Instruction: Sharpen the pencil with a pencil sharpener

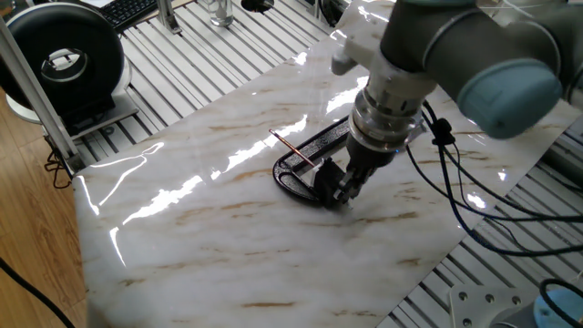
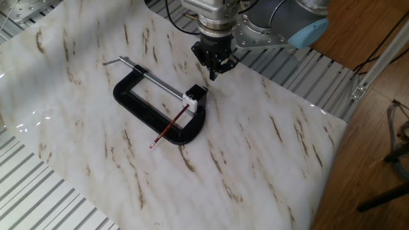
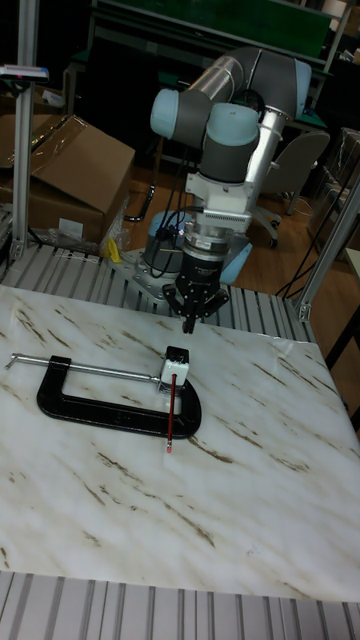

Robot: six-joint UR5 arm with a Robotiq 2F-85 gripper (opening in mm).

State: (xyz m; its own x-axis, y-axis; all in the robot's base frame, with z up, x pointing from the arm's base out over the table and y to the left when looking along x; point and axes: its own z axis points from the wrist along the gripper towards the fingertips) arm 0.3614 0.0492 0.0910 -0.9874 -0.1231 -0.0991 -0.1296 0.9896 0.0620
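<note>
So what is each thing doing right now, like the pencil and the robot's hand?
pencil: lying across the clamp, one end in the sharpener.
sharpener: held in the clamp.
clamp: flat on the table.
tool: above the table beyond the sharpener, holding nothing; open or shut unclear.

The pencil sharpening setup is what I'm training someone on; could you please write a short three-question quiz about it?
1. True or false: the gripper is holding the pencil.
2. What grips the pencil sharpener? A) the clamp B) the gripper C) nothing
3. Which end of the pencil is in the sharpener: near or far from the arm?

Key: 1 false, it hangs above, apart. 2 A. 3 The end near the arm.
</note>
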